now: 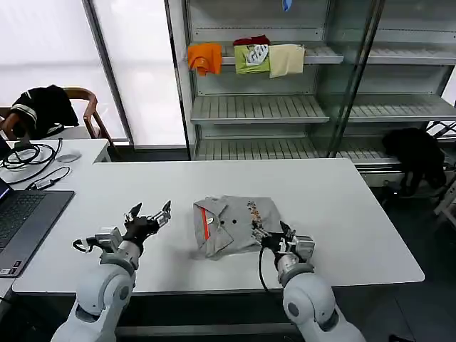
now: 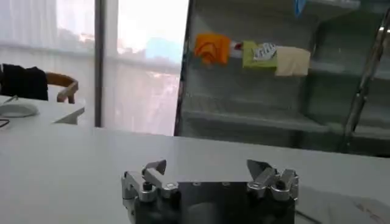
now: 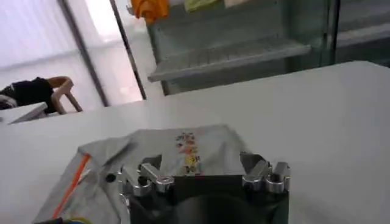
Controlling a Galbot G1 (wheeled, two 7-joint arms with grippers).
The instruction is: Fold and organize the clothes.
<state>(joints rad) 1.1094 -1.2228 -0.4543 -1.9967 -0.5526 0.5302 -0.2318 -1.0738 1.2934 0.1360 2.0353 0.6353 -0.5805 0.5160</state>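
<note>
grey shirt [image 1: 231,224] lies folded between left gripper [image 1: 150,212] and right gripper [image 1: 271,232], both jaws apart.

Showing no readable text, label, brand or number anywhere. Bearing only small illegible coloured prints: the grey shirt [image 1: 231,224] lying on the table. Carrying an unreadable white mark: the green folded garment [image 1: 251,58] on the far shelf.

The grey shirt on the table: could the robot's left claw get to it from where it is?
Probably yes. The left claw is open beside the grey shirt, with bare table between them.
</note>
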